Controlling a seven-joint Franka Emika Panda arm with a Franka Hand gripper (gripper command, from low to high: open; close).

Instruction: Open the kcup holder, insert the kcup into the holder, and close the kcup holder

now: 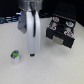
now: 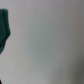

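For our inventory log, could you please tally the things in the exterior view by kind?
Black kcup holder: 1
Green-topped kcup: 1
Pale-lidded pods on top of the holder: 4, as far as the blur allows
White robot gripper: 1
Total: 7

Arm [image 1: 31,22] upright — fingers [image 1: 32,52] pointing down
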